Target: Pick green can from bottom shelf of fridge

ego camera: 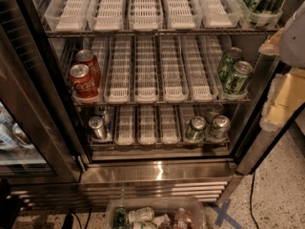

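Now | claw [293,32] upper-right edge, state open | green can [195,129] on bottom shelf [144,126]

text: Coca-Cola script — front red can [84,81], middle rack [162,101] left | rest — unreadable

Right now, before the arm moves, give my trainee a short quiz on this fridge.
1. Where is the gripper relative to the fridge? A) inside, among the cans; B) outside, at the view's upper right edge; C) outside, down by the floor.
2. True or false: the red cans stand one shelf above the bottom shelf.
3. Fill in: on the bottom shelf, the green can stands just left of a ____ can.
Key: 1 B; 2 true; 3 silver can.
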`<action>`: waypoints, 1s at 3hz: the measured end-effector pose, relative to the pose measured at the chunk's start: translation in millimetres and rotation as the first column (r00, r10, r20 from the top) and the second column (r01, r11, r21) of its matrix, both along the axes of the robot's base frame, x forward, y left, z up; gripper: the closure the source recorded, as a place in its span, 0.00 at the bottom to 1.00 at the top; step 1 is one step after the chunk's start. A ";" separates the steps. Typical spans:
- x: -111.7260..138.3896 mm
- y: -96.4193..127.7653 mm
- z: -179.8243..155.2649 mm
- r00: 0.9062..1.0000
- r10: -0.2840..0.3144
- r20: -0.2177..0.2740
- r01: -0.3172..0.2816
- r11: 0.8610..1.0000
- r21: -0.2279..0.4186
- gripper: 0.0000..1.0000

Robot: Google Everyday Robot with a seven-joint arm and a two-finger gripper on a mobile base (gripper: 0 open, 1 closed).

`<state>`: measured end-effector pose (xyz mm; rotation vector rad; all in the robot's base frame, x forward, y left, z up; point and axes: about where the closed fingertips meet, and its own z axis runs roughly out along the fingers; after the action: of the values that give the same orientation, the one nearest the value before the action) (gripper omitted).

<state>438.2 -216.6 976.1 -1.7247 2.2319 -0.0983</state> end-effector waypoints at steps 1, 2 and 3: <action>0.0 0.0 -0.2 1.000 0.000 0.000 0.000 1.000 0.000 0.00; -0.5 1.1 -12.8 1.000 -0.013 0.001 0.013 0.999 0.030 0.00; -4.4 4.7 -52.5 1.000 -0.020 -0.014 0.021 0.997 0.075 0.00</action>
<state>433.8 -211.9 923.7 -1.6685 2.2338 -0.0070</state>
